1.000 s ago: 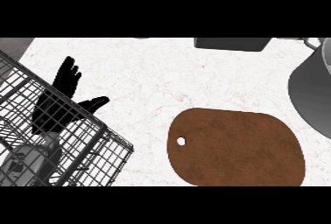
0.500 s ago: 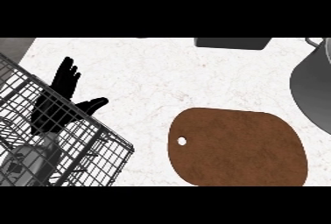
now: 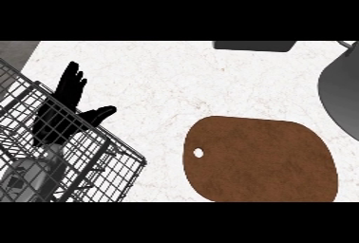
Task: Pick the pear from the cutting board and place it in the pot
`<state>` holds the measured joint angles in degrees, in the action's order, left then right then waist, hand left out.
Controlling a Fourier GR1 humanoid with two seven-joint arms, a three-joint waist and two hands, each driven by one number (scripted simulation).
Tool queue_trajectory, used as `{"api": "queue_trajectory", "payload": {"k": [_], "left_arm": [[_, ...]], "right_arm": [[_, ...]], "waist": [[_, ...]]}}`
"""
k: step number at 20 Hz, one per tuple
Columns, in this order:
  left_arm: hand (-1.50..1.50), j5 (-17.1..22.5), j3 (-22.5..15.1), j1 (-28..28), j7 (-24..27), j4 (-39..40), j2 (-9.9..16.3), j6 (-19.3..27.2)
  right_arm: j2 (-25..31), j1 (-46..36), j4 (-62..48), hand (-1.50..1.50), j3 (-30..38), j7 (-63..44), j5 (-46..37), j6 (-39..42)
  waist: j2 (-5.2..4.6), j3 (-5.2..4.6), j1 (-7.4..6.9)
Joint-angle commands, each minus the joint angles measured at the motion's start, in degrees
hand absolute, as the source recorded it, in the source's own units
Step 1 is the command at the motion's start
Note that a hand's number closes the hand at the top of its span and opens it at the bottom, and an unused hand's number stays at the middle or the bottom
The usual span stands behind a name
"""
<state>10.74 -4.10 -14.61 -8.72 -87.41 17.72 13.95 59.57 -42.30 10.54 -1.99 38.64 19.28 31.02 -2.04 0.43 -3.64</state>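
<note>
Basically nothing moved vs earlier: left hand (image 3: 64,118) stayed open, holding nothing, w/ cutting board (image 3: 263,159) well right, pot (image 3: 340,92) beyond.

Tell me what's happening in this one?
Nothing is being handled. The left hand is open, fingers up, behind a wire rack at the view's left. The brown cutting board lies bare on the counter; no pear shows. Part of the grey pot shows at the right edge. The right hand is out of view.

Matte black left hand (image 3: 61,118), slim tapered fingers and a thumb. Below it, a pale grey forearm (image 3: 35,168), smooth and rounded.
</note>
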Motion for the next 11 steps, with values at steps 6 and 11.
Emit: {"api": "queue_trajectory", "payload": {"k": [6,11], "left_arm": [[0.00,0.9,1.2,-0.1,1.0,-1.2,-0.3,-0.1],[0.00,0.9,1.5,-0.1,0.5,-1.5,-0.3,0.2]], "right_arm": [[3.1,3.6,0.5,-1.50,1.1,5.1,0.5,9.4],[4.3,4.6,1.5,-1.50,1.8,4.7,0.9,9.9]], "waist": [[0.23,0.49,0.19],[0.23,0.62,-0.03]]}}
